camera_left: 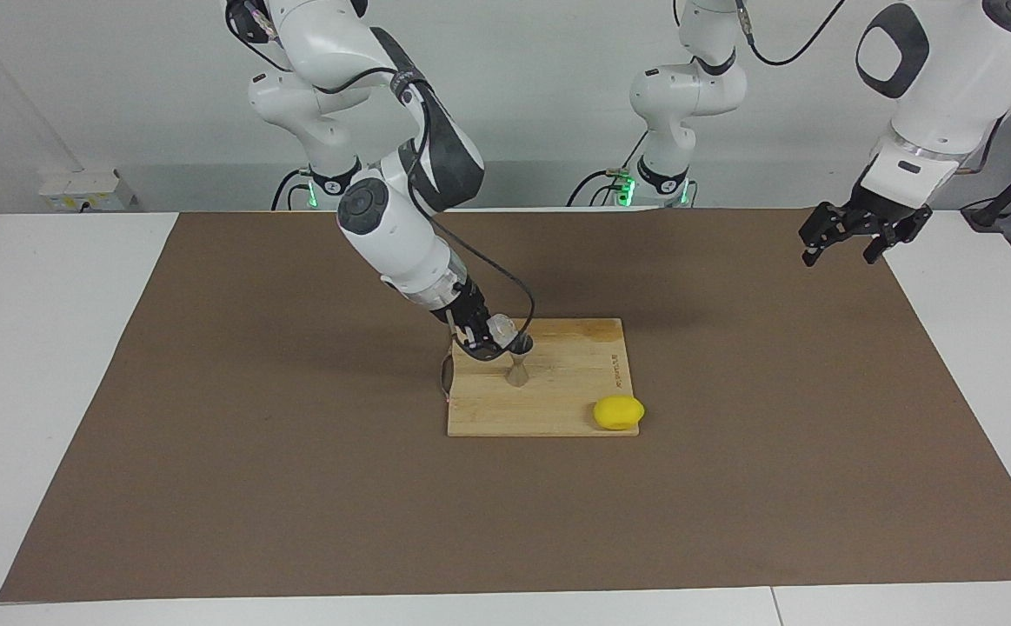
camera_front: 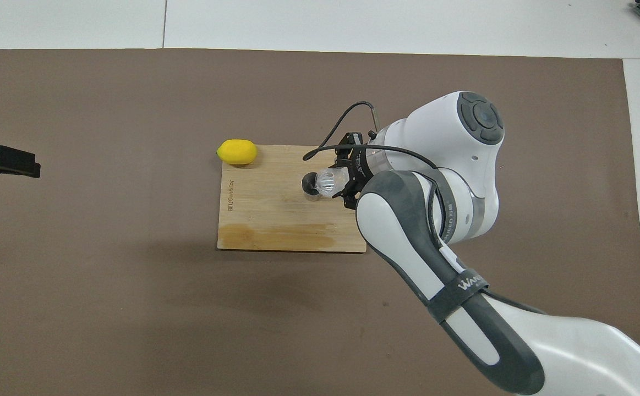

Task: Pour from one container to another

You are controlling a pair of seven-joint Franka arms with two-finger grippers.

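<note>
Glass cup (camera_left: 500, 329) is tipped over the metal jigger (camera_left: 518, 358), w/ its mouth at the jigger's top rim. Right gripper (camera_left: 481, 337) pinches the cup tight. Jigger stands upright on the wood board (camera_left: 557, 400), near the right arm's end of it. Lemon (camera_left: 618, 412) sits at the board's corner, farther from the robots. Left gripper (camera_left: 853, 236) waits up over the mat (camera_left: 209, 435), jaws spread, empty. Step looks like the pour itself. Next: prob. tip the cup back up slowly & not bump the jigger.
</note>
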